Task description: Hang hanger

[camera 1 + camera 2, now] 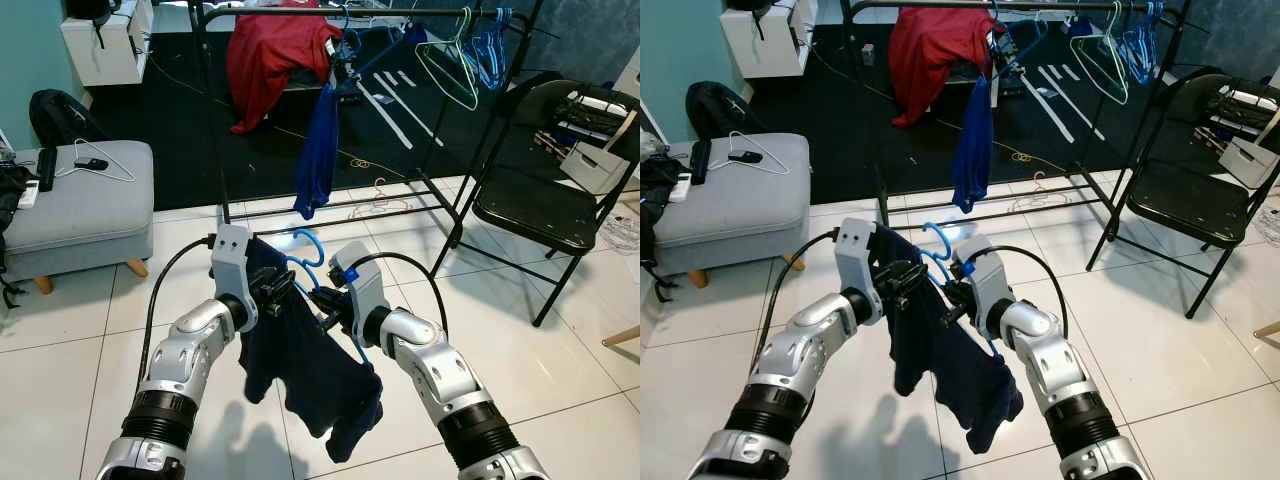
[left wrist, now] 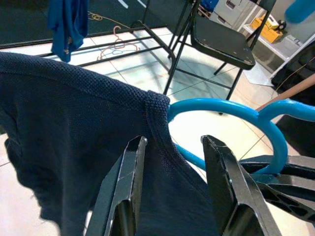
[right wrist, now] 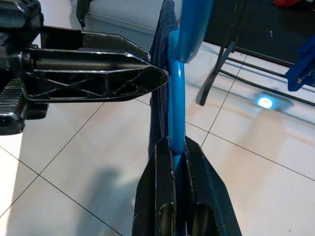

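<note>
Right gripper: fingers clenched on the blue hanger, plastic pinched flat between both pads. Left gripper: fingers spread apart, straddling the collar of the navy shirt; blue bar passes between them, no clear pinch visible. Left fingertips sit just beside the hanger shaft, close to touching.

Landmark = hanger. Held in front of the robot's chest between both grippers, hook pointing up and away from the body. Shirt is draped on it, hanging below with the lower hem well clear of the white tile floor.

Beyond the hanger: black clothes rack, well apart from it. Behind the rack, a red garment directly behind the hanger; on the rail, a blue garment hanging lower beside it, and spare hangers to the robot's right of those. A pale hanger lies on the floor at the rack's base.

Robot's right of the hanger: black folding chair. Robot's left: grey ottoman with a white hanger and small devices on top.
</note>
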Robot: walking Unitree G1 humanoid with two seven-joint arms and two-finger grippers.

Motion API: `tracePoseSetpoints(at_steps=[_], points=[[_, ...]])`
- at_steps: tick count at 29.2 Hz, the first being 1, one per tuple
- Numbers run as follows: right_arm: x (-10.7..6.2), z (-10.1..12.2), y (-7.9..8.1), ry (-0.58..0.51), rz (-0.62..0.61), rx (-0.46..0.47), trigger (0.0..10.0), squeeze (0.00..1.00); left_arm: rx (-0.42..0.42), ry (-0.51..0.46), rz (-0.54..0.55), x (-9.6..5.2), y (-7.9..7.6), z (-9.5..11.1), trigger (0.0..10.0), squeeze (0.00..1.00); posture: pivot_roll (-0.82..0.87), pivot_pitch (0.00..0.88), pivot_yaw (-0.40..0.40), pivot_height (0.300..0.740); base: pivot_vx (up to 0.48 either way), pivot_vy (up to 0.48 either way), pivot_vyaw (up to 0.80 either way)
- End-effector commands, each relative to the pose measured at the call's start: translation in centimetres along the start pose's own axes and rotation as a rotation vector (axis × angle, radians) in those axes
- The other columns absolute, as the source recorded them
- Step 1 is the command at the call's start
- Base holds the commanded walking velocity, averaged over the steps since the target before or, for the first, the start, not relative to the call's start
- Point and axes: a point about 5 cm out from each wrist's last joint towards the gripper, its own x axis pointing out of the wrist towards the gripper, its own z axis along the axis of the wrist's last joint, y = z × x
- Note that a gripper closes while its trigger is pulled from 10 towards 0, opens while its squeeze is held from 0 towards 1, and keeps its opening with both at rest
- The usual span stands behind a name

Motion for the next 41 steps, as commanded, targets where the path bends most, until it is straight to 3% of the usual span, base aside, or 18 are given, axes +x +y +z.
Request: tracePoseSetpoints(at_steps=[1, 11, 41], points=[[-0.1, 0.1, 0.0, -0.007, 0.001, 0.001, 10.0, 0.0, -0.02, 0.026, -0.004, 0.2, -0.5, -0.6, 10.0, 0.0, -0.07, 0.101, -0.045, 0.74, 0.0, 0.0, 0.0], [0.1, 0.2, 0.1, -0.01, 0.0, 0.004, 10.0, 0.0, -0.036, 0.026, -0.016, 0.7, -1.1, -0.4, 10.0, 0.0, -0.07, 0.104, -0.045, 0.74, 0.0, 0.0, 0.0], [0.3, 0.2, 0.6, -0.007, 0.012, -0.007, 10.0, 0.0, -0.022, 0.05, 0.077, 1.2, -0.4, -0.1, 10.0, 0.0, -0.07, 0.109, -0.044, 0.74, 0.0, 0.0, 0.0]])
